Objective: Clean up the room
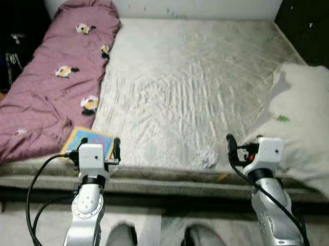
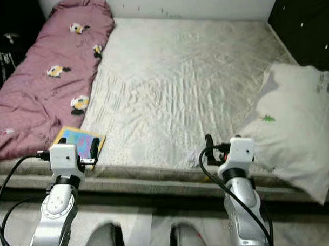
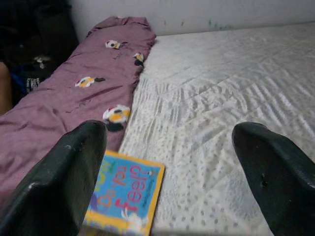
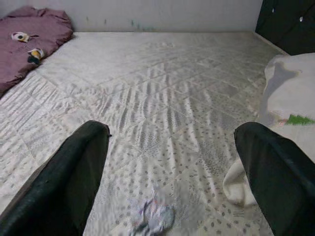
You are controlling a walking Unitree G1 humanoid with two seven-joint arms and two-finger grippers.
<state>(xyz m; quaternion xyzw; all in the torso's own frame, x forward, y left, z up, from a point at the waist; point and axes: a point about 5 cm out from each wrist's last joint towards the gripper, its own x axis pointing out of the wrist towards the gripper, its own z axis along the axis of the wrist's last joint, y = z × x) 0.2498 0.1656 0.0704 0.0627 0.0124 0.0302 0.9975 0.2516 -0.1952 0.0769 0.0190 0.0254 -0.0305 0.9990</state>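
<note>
I had the rig standing at the near edge of a wide bed with a pale quilted mattress cover, both arms held out over that edge. The left gripper sat at the near left corner of the bed, its two black fingers spread wide apart, holding nothing. Directly under and ahead of it lay a flat children's book with a yellow border and blue cover, right at the near edge, its far corner tucked against the mauve duvet with panda-like prints. That duvet ran in a long heap down the whole left edge of the bed, up to the far left corner by the white wall.

The right gripper hovered over the near edge toward the right, fingers likewise released and empty. Just beside it, along the right edge, a large white pillow with a small green mark hung partly off the near right corner. A small crumpled pale cloth scrap lay on the mattress close in front of the right gripper.

The middle of the bed was open from near edge to wall. A dark studded headboard stood along the right edge. Dark clutter sat beyond the left edge; I couldn't tell what it was.
</note>
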